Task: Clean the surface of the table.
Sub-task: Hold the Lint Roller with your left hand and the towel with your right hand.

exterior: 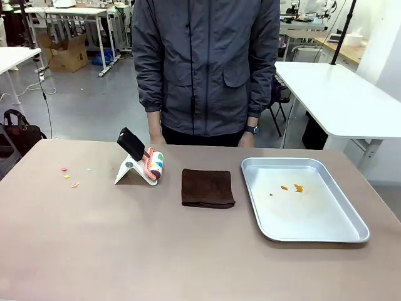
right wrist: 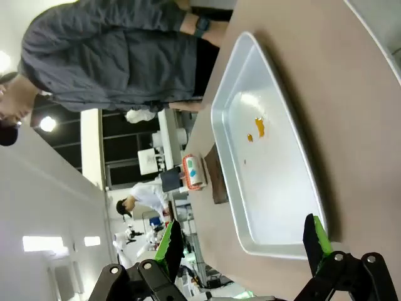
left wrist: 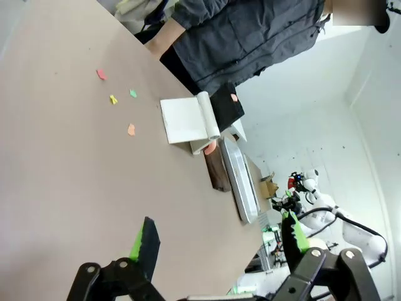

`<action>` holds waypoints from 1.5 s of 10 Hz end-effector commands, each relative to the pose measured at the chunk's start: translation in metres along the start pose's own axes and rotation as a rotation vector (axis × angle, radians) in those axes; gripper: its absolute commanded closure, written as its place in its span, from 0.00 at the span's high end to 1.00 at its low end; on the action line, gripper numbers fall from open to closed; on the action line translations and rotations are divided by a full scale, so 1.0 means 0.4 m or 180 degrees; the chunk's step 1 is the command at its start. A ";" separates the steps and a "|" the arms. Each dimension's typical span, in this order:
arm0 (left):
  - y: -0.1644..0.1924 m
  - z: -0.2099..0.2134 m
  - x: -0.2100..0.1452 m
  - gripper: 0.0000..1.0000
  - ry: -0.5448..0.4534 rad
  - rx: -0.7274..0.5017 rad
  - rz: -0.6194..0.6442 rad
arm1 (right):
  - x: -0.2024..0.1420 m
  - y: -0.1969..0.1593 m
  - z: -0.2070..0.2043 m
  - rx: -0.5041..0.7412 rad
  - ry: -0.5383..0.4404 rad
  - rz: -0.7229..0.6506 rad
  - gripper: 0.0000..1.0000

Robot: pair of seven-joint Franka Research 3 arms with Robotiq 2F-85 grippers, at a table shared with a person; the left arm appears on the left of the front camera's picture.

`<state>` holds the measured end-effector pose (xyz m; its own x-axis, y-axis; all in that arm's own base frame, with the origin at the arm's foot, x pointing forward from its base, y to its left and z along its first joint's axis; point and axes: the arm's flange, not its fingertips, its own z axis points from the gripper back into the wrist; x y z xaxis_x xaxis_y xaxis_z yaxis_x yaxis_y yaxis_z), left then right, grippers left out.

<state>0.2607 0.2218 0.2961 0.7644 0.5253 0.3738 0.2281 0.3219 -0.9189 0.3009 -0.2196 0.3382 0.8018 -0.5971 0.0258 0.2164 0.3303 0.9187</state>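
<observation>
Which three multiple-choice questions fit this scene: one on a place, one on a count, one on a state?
1. Where does the brown cloth lie? A. on the table, between the lint roller and the tray; B. inside the tray; C. on the lint roller.
2. How many small paper scraps lie near the table's left end? A. two; B. four; C. seven.
3. How do the fingers of the left gripper stand? A. shut on the cloth; B. shut on the lint roller; C. open, holding nothing.
Answers: 1 A, the cloth lies flat on the top between them; 2 B, four coloured bits show there; 3 C, the fingers stand wide apart with nothing between them.
</observation>
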 end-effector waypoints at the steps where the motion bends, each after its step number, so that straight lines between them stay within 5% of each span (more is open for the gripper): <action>1: -0.013 0.025 -0.005 1.00 0.0033 0.0017 -0.0012 | -0.019 0.049 -0.006 0.0108 0.0210 0.0211 1.00; 8: -0.007 0.027 -0.001 1.00 0.0010 0.0060 0.0032 | -0.015 0.052 -0.017 0.0107 0.0184 0.0148 1.00; 12: -0.244 -0.073 0.086 1.00 0.0403 0.0551 -0.0712 | -0.071 0.274 -0.092 -0.0226 0.0152 0.1228 1.00; 15: -0.445 -0.234 0.146 1.00 0.1020 0.0761 -0.1286 | -0.137 0.508 -0.261 -0.0655 0.0557 0.1817 1.00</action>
<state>0.3164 0.1365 0.4616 0.7795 0.1448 0.6094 0.4074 0.6218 -0.6689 0.3515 -0.0677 0.4776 0.8838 -0.1974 0.4243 -0.1961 0.6671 0.7187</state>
